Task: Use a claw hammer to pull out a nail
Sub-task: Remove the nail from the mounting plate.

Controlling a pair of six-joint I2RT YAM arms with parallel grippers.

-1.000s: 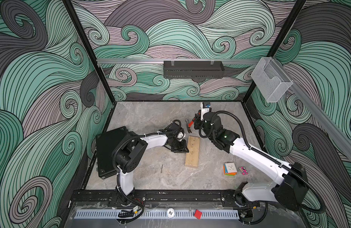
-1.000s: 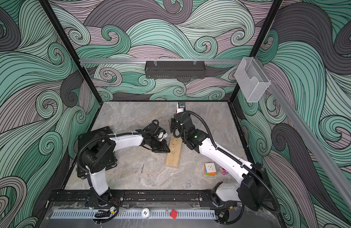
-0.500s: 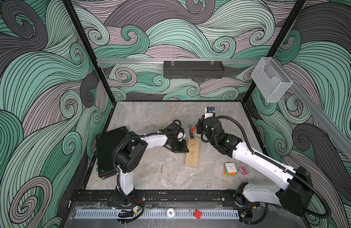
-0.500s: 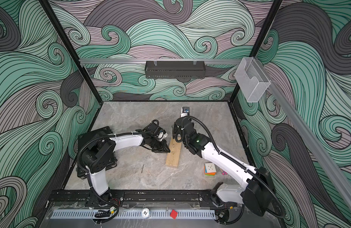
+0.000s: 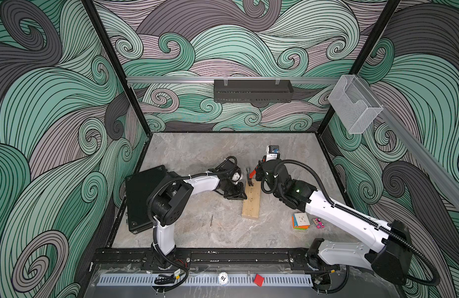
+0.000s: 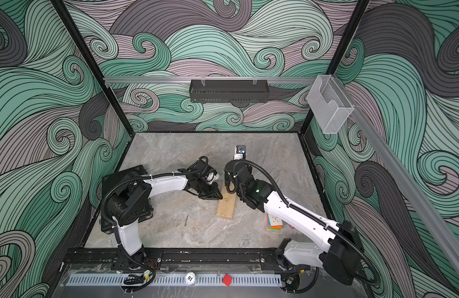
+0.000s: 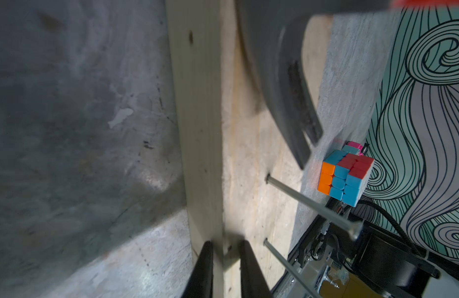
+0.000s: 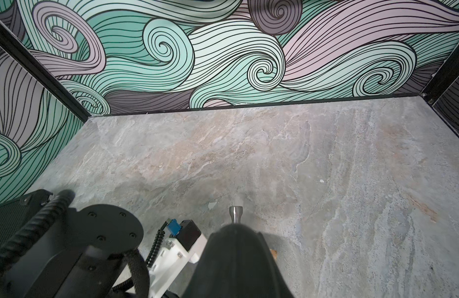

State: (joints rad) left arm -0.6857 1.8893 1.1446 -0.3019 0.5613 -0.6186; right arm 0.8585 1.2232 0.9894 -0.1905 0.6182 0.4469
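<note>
A pale wooden block [image 5: 251, 205] [image 6: 225, 206] lies mid-table. My left gripper [image 7: 224, 258] is shut on its long edge, one finger on each side. In the left wrist view two long nails [image 7: 308, 203] stick up from the block's top face. My right gripper [image 5: 260, 175] is shut on the claw hammer [image 5: 249, 177]. Its grey forked claw [image 7: 287, 90] hangs just above the block's far end, a short gap from the nearer nail. The black handle [image 8: 238, 263] shows at the bottom middle of the right wrist view, with the steel striking face [image 8: 236, 214] beyond it.
A colourful puzzle cube [image 5: 301, 220] and a small pink thing [image 5: 318, 222] lie to the right of the block, under my right arm. A black case [image 5: 143, 196] sits at the left edge. A loose nail [image 5: 211, 220] lies on the table, nearer the front than my left arm.
My right arm has swung the hammer head down and nearer, from behind the block onto its far end. My left gripper has stayed clamped on the block.
</note>
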